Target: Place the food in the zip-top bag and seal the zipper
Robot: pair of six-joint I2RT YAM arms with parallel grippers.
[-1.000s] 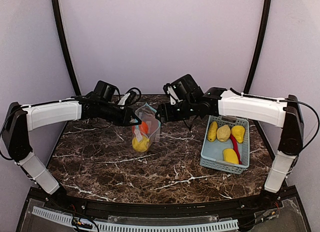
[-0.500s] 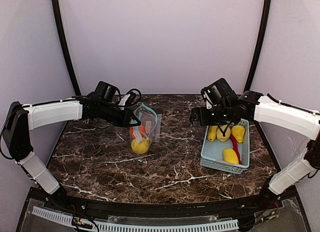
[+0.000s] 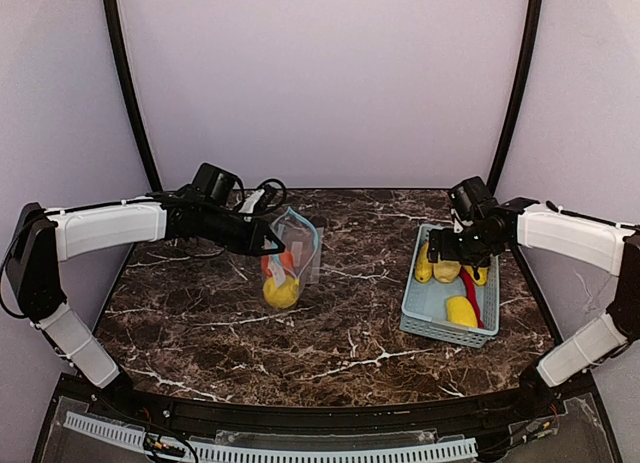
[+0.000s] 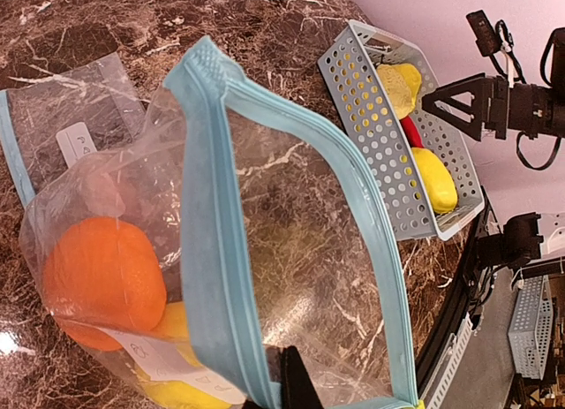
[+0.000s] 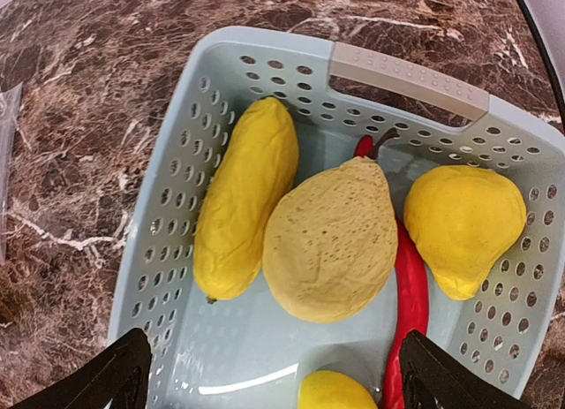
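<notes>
While the right tool (image 5: pixel 278 378) hangs over the basket with its two black fingers spread wide and nothing between them, the food lies straight beneath it. A long yellow fruit (image 5: pixel 245 197) is on the left, a pale pear-shaped fruit (image 5: pixel 331 241) with pitted skin is in the middle, and a smoother bright yellow fruit (image 5: pixel 463 223) is on the right. A slim glossy red chili (image 5: pixel 410 294) runs between the last two, partly covered by them. Part of another yellow piece (image 5: pixel 340 393) shows at the bottom edge of the right wrist view.

All of these sit in the pale blue basket (image 5: pixel 177 188), a perforated plastic tray with a grey handle strip on its far wall. It stands on the right side of the dark, white-veined marble surface (image 3: pixel 200 333).

Well apart to the left, the zip-top bag (image 4: pixel 291 250), clear film with a light blue zipper band, stands with its mouth open. Inside are a round orange (image 4: pixel 101 276) and a rounded yellow fruit (image 3: pixel 281 290) below it. The left tool (image 3: pixel 268 245) is clamped tight on the bag's rim, holding it up.
</notes>
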